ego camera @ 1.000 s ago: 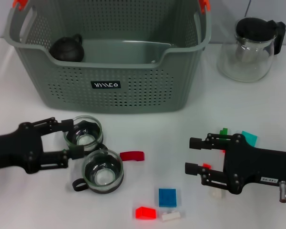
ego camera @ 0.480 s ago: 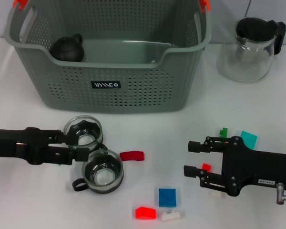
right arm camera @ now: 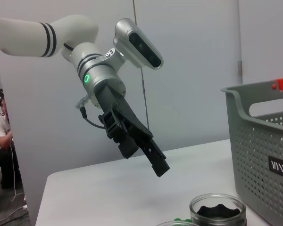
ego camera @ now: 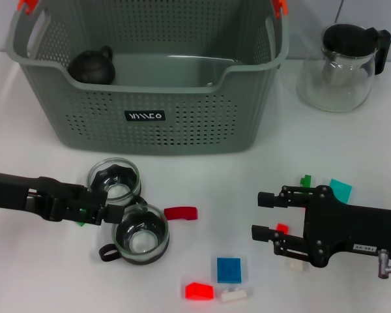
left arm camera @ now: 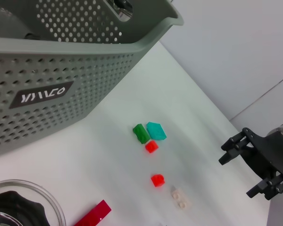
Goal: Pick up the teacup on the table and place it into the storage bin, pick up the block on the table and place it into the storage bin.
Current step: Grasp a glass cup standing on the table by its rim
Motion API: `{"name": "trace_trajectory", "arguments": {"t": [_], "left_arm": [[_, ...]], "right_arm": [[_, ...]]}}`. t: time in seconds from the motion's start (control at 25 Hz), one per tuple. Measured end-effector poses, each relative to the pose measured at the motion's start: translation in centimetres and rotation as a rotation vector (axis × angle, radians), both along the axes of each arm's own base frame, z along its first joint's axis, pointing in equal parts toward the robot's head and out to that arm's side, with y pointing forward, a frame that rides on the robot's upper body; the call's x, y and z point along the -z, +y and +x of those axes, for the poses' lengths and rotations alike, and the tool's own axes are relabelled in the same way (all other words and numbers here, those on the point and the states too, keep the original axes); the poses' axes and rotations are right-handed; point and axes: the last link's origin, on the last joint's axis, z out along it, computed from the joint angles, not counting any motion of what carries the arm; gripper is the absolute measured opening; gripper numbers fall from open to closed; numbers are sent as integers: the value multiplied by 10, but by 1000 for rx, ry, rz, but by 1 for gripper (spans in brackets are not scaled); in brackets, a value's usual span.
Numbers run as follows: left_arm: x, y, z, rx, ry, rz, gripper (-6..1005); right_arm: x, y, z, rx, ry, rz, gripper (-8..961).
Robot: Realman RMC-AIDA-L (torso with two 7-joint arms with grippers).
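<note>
Presently, glass teacups, two: the rear teacup (ego camera: 114,181) and the front teacup (ego camera: 139,233) stand upright on the white worktop (ego camera: 45,274), just before the storage bin (ego camera: 150,117) and touching or nearly touching one another; each is clear glass with a dark insert and a dark band low on the wall, the front one with a black loop handle. Judged rigid, light, smooth-walled and breakable; best taken across the rim or upper wall with moderate squeeze, or by the handle, and kept level. Left tool (ego camera: 107,212): low at the gap between the two cups, seen edge-on; it is released, fingers wide apart, and it does not visibly carry either cup. Blocks: red strip (ego camera: 181,212), blue square (ego camera: 229,268), red brick (ego camera: 199,291), white brick (ego camera: 234,295), all loose beside the cups; small, hard, light, likely to skate if nudged. Further green block (ego camera: 305,179) and teal block (ego camera: 341,189) by the right tool (ego camera: 260,214), which hovers released, fingers spread, over that cluster. Storage bin: grey-green, perforated, orange clips, already holding a dark teapot (ego camera: 91,66). Glass teapot (ego camera: 342,65): black lid, well apart at far right.
</note>
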Motion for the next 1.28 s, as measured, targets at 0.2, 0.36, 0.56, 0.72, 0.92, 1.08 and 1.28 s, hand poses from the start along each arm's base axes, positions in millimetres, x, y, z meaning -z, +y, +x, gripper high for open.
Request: {"name": "trace_trajectory", "arguments": {"t": [0.2,0.36,0.56,0.72,0.92,1.08,1.28], "left_arm": [[-1,0,-1,-1,3,0,873],[-5,0,-2,-10,21,-7,873],[-19,1,5,82,136,5,873],[-27,7,21,209,255,31,872],[-23,24,37,281,413,35,870],[-13,45,40,184,559,57,867],[3,58,44,46,676,51,865]], "right_arm": [[0,1,-2,-3,3,-3,563],[1,2,-3,-4,4,-5,563],[0,2,-3,-4,3,-5,563],[0,3,-3,-5,3,-5,563],[0,2,-3,-4,3,-6,563],[0,2,-3,-6,6,-9,564],[0,2,-3,-6,6,-10,564]]}}
